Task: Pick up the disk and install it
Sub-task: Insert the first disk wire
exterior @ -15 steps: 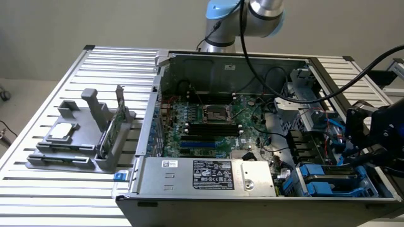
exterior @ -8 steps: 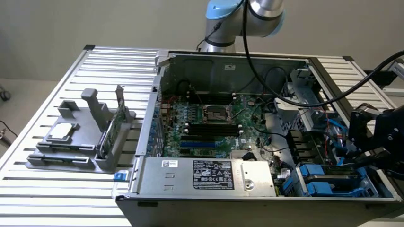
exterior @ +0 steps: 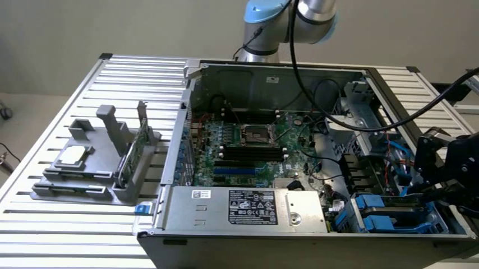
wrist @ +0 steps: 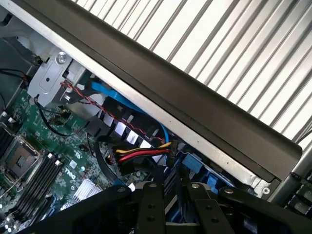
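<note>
Looks down on a slatted desk [exterior: 127,73] carrying an open computer case [exterior: 262,84], with a circuit board [exterior: 254,140] inside. Finds the black hand [exterior: 438,188] partly cut off at the exterior view's right edge, low over the case's near corner. Hand part open; cannot tell whether gripping anything. Can make out the disk [exterior: 393,213] just beneath by its blue rails, mostly hidden. Seems to stand on edge, long side along the case's near wall, though hard to be sure.

Open case [exterior: 262,84] on a slatted table [exterior: 67,112], motherboard [exterior: 247,145] inside, grey rack [exterior: 112,174] just beside the case.
</note>
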Robot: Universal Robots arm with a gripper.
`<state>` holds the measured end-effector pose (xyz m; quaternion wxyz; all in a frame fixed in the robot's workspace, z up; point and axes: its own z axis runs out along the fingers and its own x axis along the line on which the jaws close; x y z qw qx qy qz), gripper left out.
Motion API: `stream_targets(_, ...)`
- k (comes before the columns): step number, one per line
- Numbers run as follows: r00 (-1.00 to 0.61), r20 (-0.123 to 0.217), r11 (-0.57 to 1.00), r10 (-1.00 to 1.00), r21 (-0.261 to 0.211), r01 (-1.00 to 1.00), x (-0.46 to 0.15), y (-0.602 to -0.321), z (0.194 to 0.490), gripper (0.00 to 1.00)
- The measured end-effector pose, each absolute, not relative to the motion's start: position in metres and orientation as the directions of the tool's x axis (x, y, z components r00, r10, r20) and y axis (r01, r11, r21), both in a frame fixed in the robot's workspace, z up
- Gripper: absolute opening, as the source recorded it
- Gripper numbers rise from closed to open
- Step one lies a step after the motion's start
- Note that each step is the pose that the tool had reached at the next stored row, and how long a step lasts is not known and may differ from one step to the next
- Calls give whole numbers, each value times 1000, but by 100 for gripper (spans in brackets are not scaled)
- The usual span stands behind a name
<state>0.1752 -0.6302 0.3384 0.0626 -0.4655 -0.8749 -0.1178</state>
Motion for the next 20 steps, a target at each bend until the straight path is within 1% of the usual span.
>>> stream_targets(7,-554,230,534,800,149,832,178,-630,336,25)
stream_targets(20,-543,233,523,807,146,840,182,-627,334,25)
